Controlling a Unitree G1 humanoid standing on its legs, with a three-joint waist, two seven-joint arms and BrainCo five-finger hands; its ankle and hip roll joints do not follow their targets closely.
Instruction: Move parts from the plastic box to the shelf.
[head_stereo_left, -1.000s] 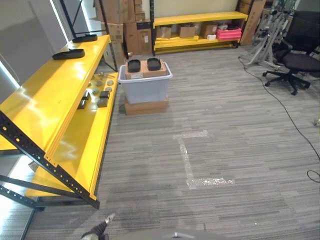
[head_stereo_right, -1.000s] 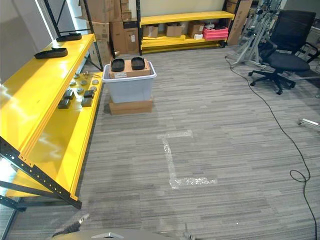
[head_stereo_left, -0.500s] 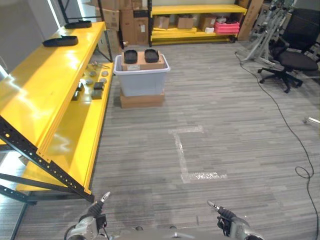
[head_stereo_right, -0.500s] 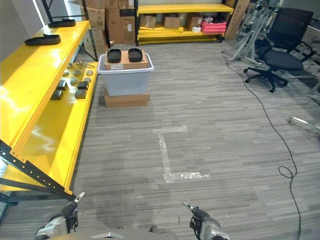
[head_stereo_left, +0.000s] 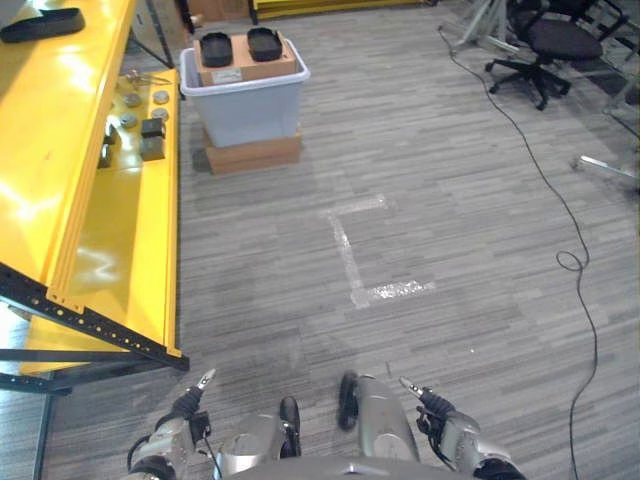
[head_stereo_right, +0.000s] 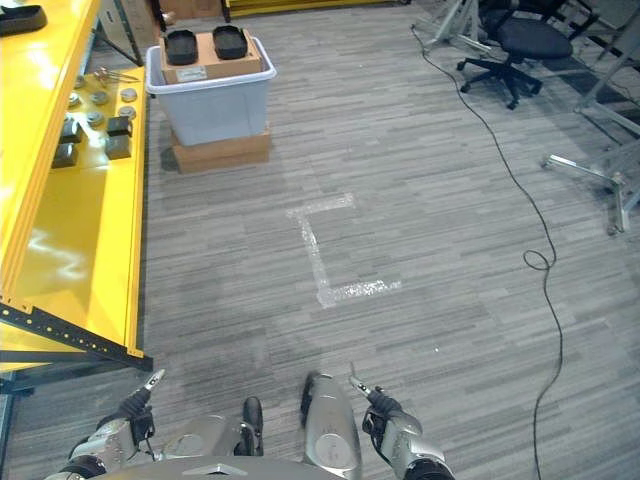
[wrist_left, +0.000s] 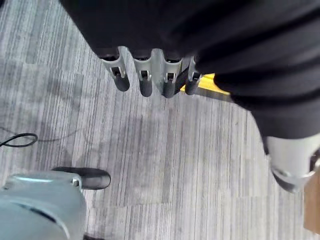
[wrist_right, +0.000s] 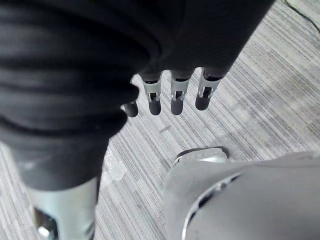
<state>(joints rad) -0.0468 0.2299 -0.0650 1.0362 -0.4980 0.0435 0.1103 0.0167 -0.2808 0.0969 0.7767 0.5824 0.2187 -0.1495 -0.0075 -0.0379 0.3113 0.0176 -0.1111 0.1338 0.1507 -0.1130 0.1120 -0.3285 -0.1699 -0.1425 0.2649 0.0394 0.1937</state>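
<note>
Two hands are seen low at the near edge of the scene, both empty: the left hand (head_stereo_left: 178, 425) at the near left and the right hand (head_stereo_left: 440, 428) at the near right, each with fingers held straight and relaxed above the grey striped carpet floor (head_stereo_left: 450, 220). In the wrist views the fingers (wrist_left: 142, 80) of the left hand and the fingers (wrist_right: 177, 97) of the right hand are shown extended in a row, with nothing held between them. The pale grey plastic box (head_stereo_left: 245, 95) is placed far ahead and to the left, resting on a flat brown cardboard box (head_stereo_left: 253, 153); inside it a brown carton (head_stereo_left: 243, 62) is carried, and two black tray-shaped parts (head_stereo_left: 216, 47) lie side by side on top of that carton. Just to the left of the plastic box the long yellow metal shelf (head_stereo_left: 130, 250) is found, running from far to near along the left side. On its lower level several small round and dark block-shaped parts (head_stereo_left: 142, 125) are set out, and a black tray (head_stereo_left: 40, 22) is seen on its upper level at the far left. A C-shaped mark of white tape (head_stereo_left: 362, 262) is laid on the floor in the middle. A black office chair (head_stereo_left: 550, 40) stands at the far right.
</note>
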